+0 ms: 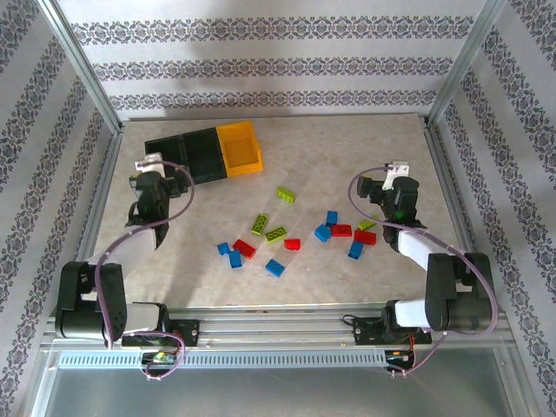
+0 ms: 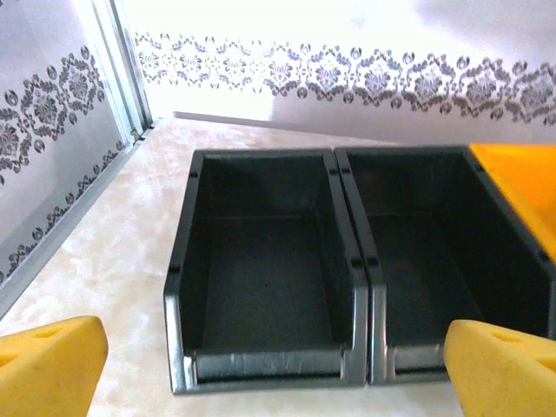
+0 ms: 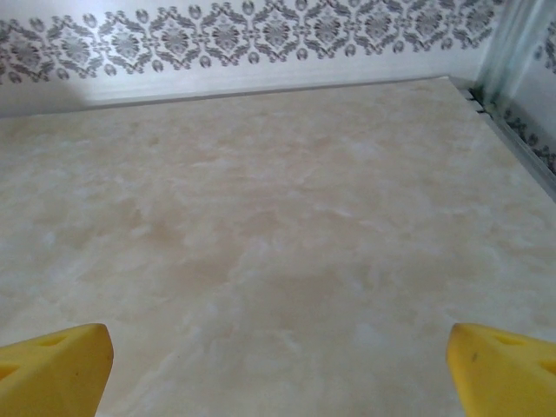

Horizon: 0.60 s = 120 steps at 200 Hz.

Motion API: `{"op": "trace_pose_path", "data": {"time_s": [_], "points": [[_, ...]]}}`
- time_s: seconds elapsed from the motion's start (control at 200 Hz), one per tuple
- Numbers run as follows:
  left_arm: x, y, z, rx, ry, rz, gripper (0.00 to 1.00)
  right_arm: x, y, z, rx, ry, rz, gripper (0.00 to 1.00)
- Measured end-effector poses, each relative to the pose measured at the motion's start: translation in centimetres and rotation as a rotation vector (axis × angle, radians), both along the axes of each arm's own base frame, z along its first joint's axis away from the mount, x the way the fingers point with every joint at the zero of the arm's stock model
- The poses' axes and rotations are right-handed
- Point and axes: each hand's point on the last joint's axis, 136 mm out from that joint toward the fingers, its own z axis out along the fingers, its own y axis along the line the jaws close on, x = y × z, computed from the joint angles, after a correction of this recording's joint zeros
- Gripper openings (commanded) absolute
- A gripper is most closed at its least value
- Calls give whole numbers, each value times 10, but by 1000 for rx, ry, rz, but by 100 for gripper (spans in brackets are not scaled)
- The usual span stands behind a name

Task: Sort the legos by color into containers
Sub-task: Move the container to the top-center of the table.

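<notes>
The yellow fingers (image 2: pixel 48 365) of the left gripper (image 2: pixel 274 382) are spread wide and hold nothing, facing the containers (image 2: pixel 356 261), two black and one orange joined in a row at the far left of the pale marbled table (image 1: pixel 347 148). The legos (image 1: pixel 275 233), blue, red and green, lie scattered across the near middle, well apart from the containers, with bare tabletop between. The right gripper (image 3: pixel 278 378) has its fingers (image 3: pixel 504 369) just as wide over bare surface on the right, while metal frame rails (image 1: pixel 467 56) and patterned walls (image 1: pixel 261 65) close in the table's edges.
</notes>
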Motion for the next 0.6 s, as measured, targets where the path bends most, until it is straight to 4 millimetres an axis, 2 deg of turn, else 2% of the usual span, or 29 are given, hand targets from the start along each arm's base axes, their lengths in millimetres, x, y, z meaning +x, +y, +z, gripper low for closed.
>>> {"op": "trace_pose_path", "data": {"time_s": [0.135,0.235,0.335,0.48,0.6], "points": [[21,1,21,-59,33,32,100,-6,-2,-7,5,64,-48,98],[36,0,20,-105,82,43,100,-9,0,-12,3,108,-70,98],[52,-4,4,-147,164,40,100,-12,0,-16,-5,140,-88,98],[74,-11,-30,-198,301,34,100,-19,-5,-21,-11,178,-129,98],[82,-15,-54,-223,383,34,100,-23,-10,-19,-14,202,-164,98]]}}
